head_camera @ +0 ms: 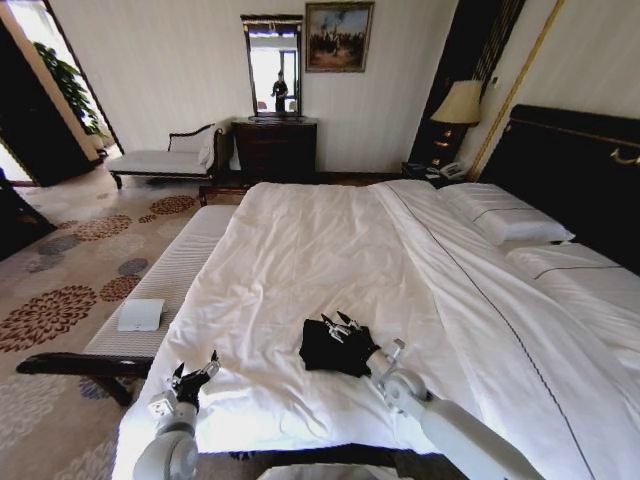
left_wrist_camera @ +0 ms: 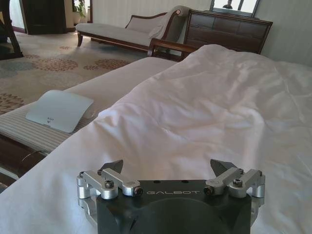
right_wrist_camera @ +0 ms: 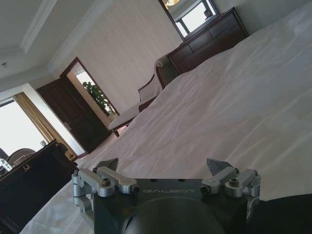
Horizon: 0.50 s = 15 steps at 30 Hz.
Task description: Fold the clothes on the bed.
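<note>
**Right end effector over the shirt, empty; left parked at the bed edge**

Your right end effector (head_camera: pixel 336 324) sits over the far edge of the folded black shirt, fingers spread wide. Right wrist view confirms it: fingertips (right_wrist_camera: pixel 218 168) well apart, nothing between them, only a dark corner of fabric at the frame edge. Left end effector (head_camera: pixel 196 376) hangs near the foot corner of the mattress, also wide open and empty, fingertips (left_wrist_camera: pixel 113 167) over bare white sheet.

Largest to smallest:

- The bed (head_camera: pixel 300 240): white duvet, dark headboard on your right, pillows beside it. Soft, wrinkled surface, so anything you press into it will sink and drag the sheet along.
- The upholstered bench (head_camera: pixel 175 275) runs alongside the bed on your left, with a small white pad (head_camera: pixel 140 315) on it. Not part of the job.
- The clothes (head_camera: pixel 335 350): one black T-shirt, folded flat into a compact rectangle near the foot end, just in front of your right arm. No lettering readable from here.

Handling, my read: light, limp, zero stiffness. It won't hold shape and will drape from whatever point you lift. Low slip on cotton sheet, but a deep pinch risks catching the duvet too. Take a shallow grip on a raised fold or edge. Hem and shoulders can't be picked out in the folded shirt, but it already lies flat.
</note>
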{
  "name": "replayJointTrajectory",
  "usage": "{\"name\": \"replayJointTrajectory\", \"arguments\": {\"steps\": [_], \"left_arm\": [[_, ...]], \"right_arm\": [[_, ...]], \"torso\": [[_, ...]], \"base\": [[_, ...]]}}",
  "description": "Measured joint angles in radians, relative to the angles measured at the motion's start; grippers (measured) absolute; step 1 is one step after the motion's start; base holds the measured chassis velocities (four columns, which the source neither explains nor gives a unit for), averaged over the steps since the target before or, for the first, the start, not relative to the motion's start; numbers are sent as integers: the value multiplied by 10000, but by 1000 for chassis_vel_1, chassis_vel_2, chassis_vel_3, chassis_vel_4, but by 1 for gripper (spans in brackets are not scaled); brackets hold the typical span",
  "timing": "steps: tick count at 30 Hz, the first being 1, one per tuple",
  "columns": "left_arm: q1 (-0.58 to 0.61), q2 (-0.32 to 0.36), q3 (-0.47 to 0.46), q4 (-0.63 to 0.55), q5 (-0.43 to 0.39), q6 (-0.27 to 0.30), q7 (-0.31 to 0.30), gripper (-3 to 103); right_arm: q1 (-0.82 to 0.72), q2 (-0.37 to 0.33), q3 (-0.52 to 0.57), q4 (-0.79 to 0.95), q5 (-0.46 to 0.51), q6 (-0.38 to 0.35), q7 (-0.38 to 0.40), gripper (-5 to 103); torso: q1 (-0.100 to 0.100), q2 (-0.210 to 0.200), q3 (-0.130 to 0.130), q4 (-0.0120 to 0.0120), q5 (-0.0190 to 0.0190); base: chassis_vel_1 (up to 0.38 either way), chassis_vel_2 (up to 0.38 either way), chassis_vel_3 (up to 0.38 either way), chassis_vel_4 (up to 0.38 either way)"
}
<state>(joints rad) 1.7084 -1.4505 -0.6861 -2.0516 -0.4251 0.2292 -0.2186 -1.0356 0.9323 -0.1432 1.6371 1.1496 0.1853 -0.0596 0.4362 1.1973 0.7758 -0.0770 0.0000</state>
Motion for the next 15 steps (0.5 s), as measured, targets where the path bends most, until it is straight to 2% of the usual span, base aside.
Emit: {"name": "replayJointTrajectory", "arguments": {"steps": [8, 15], "left_arm": [[133, -165, 33, -123, 201, -36, 3, 100], [257, -317, 24, -124, 421, -145, 19, 100]], "right_arm": [[418, 551, -668, -644, -437, -160, -104, 100], [529, 704, -1338, -892, -883, -145, -1098, 100]], "torso": [[0, 0, 0, 0, -2], [-1, 1, -1, 0, -2]], "base": [[0, 0, 0, 0], [0, 0, 0, 0]]}}
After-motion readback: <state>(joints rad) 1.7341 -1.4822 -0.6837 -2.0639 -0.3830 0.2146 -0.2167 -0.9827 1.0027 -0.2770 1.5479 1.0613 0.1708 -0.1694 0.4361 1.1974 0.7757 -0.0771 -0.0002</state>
